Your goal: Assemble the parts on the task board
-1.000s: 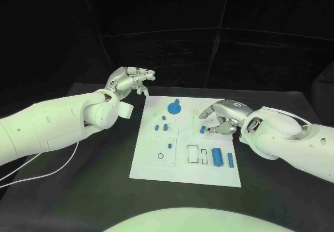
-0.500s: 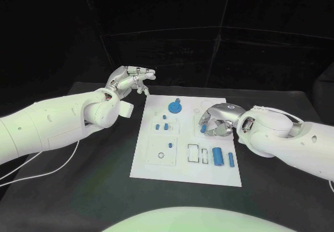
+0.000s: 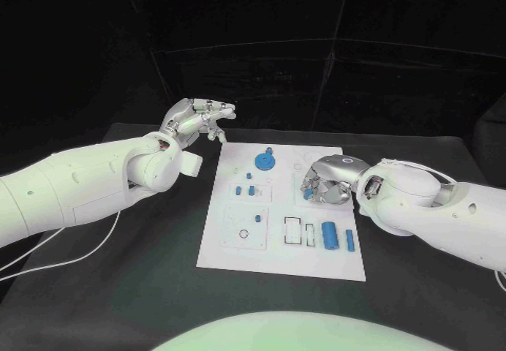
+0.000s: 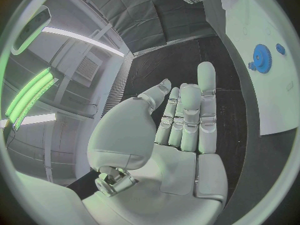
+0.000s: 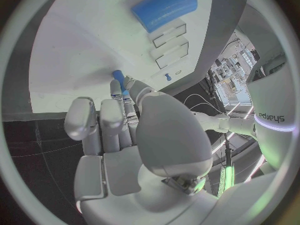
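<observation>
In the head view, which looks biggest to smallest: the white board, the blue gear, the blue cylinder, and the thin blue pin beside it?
Largest to smallest, as seen from the head camera:
1. task board
2. blue gear
3. blue cylinder, close to the gear in apparent size, so that order is unsure
4. thin blue pin

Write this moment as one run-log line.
left hand: raised beyond task board, holding nothing | right hand: over board, fingers at small blue part | grasp: unclear
</observation>
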You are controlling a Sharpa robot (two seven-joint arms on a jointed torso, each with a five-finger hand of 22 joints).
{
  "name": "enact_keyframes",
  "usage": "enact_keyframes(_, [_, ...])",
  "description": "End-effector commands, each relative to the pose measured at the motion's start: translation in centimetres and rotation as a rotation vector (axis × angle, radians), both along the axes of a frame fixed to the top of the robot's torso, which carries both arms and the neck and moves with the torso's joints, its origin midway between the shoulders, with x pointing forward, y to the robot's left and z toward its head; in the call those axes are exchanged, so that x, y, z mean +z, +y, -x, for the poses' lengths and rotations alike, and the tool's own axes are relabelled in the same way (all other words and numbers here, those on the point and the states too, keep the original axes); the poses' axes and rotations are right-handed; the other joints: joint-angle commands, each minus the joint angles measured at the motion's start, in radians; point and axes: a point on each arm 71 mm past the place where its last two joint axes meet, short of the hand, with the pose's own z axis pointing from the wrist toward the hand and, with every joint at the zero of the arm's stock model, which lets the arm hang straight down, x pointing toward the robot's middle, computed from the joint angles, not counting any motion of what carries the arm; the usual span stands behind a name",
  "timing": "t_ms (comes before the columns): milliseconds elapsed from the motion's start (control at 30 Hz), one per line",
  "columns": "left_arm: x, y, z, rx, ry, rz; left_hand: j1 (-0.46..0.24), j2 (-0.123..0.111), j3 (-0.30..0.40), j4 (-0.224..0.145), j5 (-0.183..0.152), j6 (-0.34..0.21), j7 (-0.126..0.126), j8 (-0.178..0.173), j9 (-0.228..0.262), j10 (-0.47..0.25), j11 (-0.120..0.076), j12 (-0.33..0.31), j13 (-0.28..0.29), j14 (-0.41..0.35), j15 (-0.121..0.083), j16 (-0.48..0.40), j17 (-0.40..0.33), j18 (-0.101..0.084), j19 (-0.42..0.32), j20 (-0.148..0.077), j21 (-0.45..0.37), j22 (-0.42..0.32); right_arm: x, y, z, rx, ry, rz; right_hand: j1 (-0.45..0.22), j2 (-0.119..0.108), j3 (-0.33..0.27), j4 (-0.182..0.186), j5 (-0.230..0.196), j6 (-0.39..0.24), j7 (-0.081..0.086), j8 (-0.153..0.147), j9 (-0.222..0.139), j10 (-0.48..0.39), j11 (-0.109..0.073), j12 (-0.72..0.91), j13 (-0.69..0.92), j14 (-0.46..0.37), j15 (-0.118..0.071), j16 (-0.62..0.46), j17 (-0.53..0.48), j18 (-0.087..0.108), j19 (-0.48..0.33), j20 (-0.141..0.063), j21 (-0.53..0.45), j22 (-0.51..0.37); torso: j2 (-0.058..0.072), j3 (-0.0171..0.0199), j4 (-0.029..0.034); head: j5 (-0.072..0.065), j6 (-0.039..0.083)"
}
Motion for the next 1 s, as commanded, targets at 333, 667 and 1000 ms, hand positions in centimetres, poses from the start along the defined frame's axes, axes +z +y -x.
enact_keyframes(333, [0.1, 0.0, 0.0, -0.007, -0.001, 0.006, 0.006, 0.005, 0.002, -0.004, 0.002, 0.003, 0.005, 0.005, 0.000, -0.008, 0.000, 0.007, -0.001, -0.009, 0.000, -0.004, -0.002, 0.006, -0.006, 0.001, -0.005, -0.001, 1.4, -0.7, -0.1, -0.033, -0.111, -0.138, -0.004, 0.015, 0.067, -0.004, -0.049, 0.028, -0.002, -0.001, 0.005, 0.037, -0.002, -0.050, -0.001, 0.017, -0.009, 0.017, 0.010, -0.023, 0.005, -0.008, 0.014, 0.016, -0.001, -0.0009, 0.0005, 0.001, 0.000])
enact_keyframes(667, [0.1, 0.1, 0.0, -0.004, 0.001, 0.005, 0.006, 0.005, 0.002, -0.004, 0.002, 0.003, 0.005, 0.005, 0.000, -0.008, 0.000, 0.007, -0.001, -0.009, 0.000, -0.004, -0.002, 0.006, -0.006, 0.001, -0.005, -0.001, 2.5, 0.4, 2.1, 0.005, -0.069, -0.234, -0.016, -0.001, 0.087, -0.007, -0.045, 0.022, 0.005, -0.012, 0.001, 0.034, 0.004, -0.078, -0.001, 0.016, -0.004, 0.023, 0.013, -0.023, 0.004, -0.004, 0.019, 0.022, -0.002, -0.0017, 0.0001, 0.003, -0.002])
enact_keyframes(1000, [0.1, 0.0, 0.0, -0.007, 0.002, 0.006, 0.006, 0.006, 0.002, -0.003, 0.002, 0.002, 0.005, 0.005, -0.001, -0.008, 0.000, 0.007, -0.001, -0.009, 0.000, -0.003, -0.002, 0.006, -0.006, 0.001, -0.006, -0.002, 3.1, 4.0, 3.7, 0.103, -0.020, -0.294, -0.020, -0.005, 0.095, -0.008, -0.039, 0.018, 0.008, -0.018, -0.001, 0.031, 0.007, -0.090, -0.002, 0.016, -0.001, 0.027, 0.016, -0.023, 0.005, -0.001, 0.021, 0.024, -0.001, -0.0022, 0.0023, 0.013, -0.005])
